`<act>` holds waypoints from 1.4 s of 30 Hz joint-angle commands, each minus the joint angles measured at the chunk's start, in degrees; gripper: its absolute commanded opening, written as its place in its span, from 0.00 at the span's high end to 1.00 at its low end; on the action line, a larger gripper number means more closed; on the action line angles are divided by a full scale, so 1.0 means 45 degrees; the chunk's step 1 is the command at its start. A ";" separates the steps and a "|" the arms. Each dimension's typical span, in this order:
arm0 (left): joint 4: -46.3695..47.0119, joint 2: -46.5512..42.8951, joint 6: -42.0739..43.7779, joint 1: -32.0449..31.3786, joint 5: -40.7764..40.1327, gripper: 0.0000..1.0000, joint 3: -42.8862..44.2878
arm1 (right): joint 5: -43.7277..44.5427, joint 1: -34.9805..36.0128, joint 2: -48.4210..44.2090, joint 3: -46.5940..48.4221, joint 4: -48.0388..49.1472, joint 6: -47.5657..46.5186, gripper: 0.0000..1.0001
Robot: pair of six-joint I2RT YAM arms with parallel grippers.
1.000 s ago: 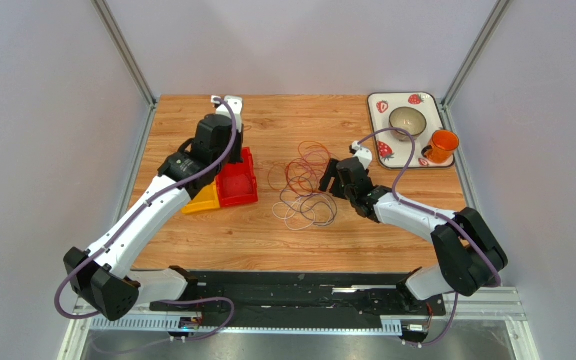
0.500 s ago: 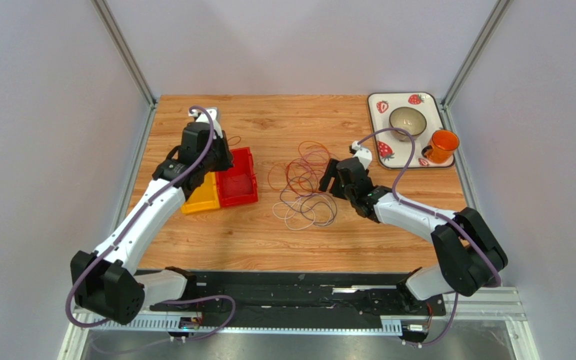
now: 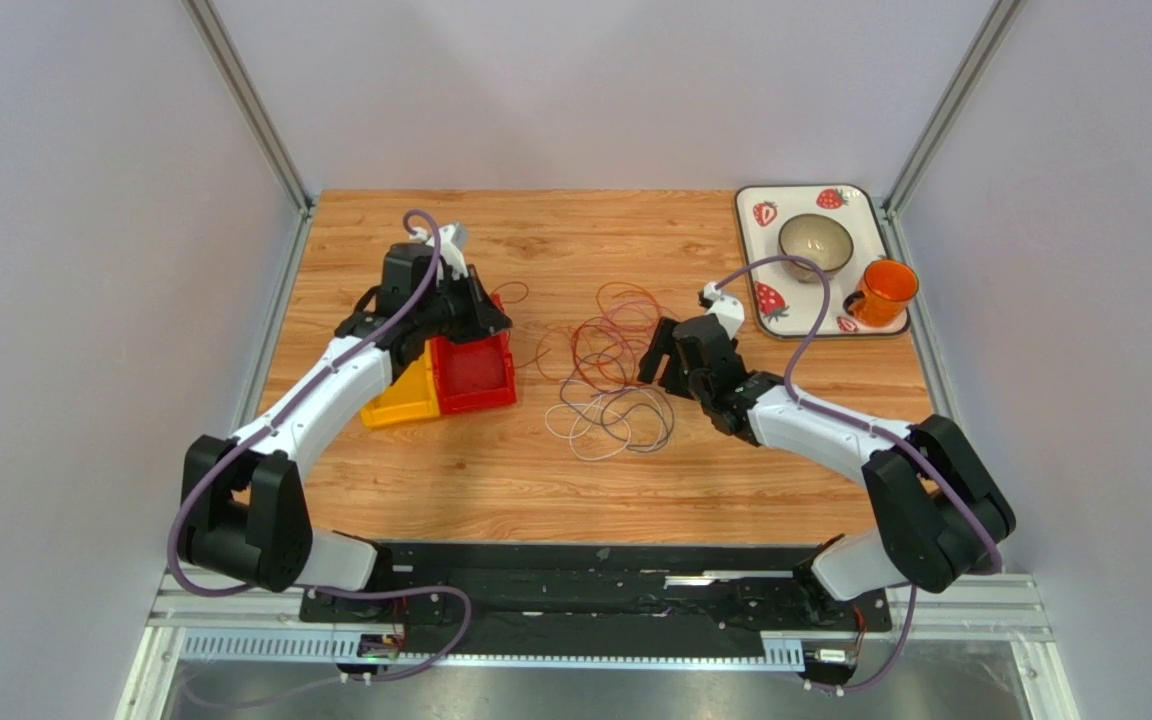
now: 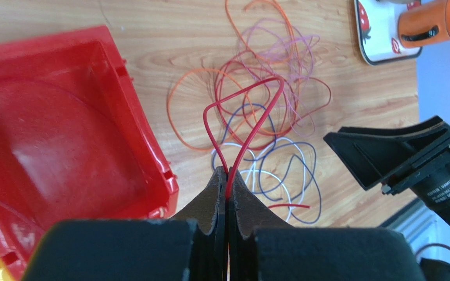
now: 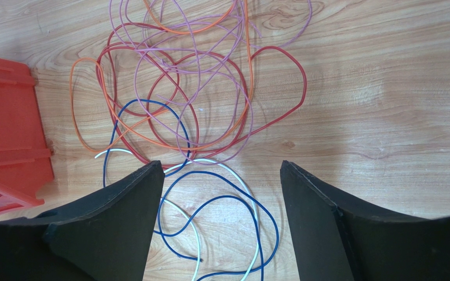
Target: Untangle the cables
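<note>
Red cable point(image 4: 255, 126): one loop is clamped in your left gripper point(image 4: 227, 175), beside one red bin point(image 3: 474, 368). Your right gripper point(image 5: 221, 170) stands wide over the five-coloured cables point(image 3: 605, 375) mid-table.

The cables point(image 3: 608, 372) lie in a loose tangle of overlapping loops at the middle of the tabletop point(image 3: 582, 503). A dark red cable point(image 5: 303, 88), an orange cable point(image 5: 180, 32) and a lilac cable point(image 5: 310, 20) form the far part. A blue cable point(image 5: 277, 231) and a white cable point(image 5: 198, 252) loop nearer. A bright red cable point(image 4: 249, 129), bent into a narrow loop, is pinched in the left hand point(image 4: 227, 178), left of the pile.
</note>
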 commanded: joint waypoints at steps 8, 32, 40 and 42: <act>0.1530 -0.0603 -0.1742 0.0986 -0.0222 1.00 -0.1399 | 0.0036 -0.0055 -0.0022 0.0521 0.0202 -0.0127 0.23; -0.0619 0.1506 -0.0181 0.1595 -0.3619 1.00 0.0046 | 0.0017 -0.0055 0.0056 0.0600 0.0202 -0.0127 0.23; -0.0599 0.2425 -0.0043 0.0579 -0.4303 0.95 0.0476 | 0.0017 -0.0055 0.0115 0.0639 -0.0150 -0.0166 0.23; -0.0735 0.2386 -0.0102 0.0579 -0.4264 0.88 0.0515 | 0.0017 -0.0055 0.0115 0.0658 -0.0169 -0.0166 0.23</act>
